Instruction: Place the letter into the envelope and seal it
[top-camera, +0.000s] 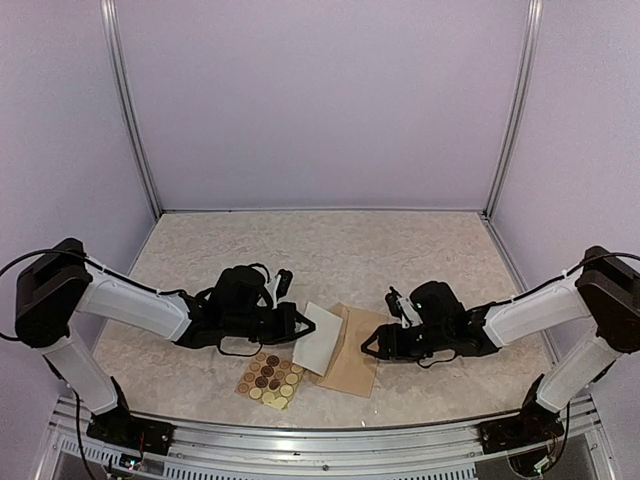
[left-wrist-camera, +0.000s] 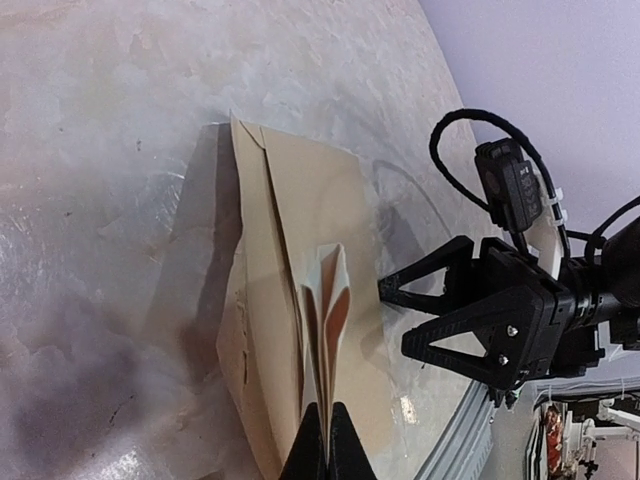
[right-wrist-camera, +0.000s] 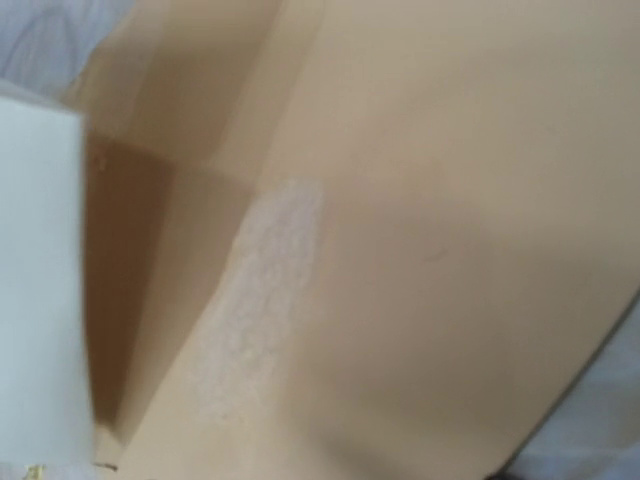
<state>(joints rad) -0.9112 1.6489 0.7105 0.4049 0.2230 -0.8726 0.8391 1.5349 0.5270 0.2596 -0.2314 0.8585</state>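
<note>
Soft even light, faint shadows, envelope (right-wrist-camera: 420, 250) blurred close-up in right wrist view

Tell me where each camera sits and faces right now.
Top external: above and behind, looking down on the table; both arms show.
Left wrist: low, looking along the shut left jaws pinching the letter, toward the envelope and open right jaws.
Right wrist: close over the envelope; own jaws unseen.
Shared: all three show the envelope and letter.

The top camera looked down from behind the arm bases over the whole table (top-camera: 400, 250). Both wrist cameras faced the envelope (left-wrist-camera: 300, 220), the left low along it, the right (blurred) very close.
</note>
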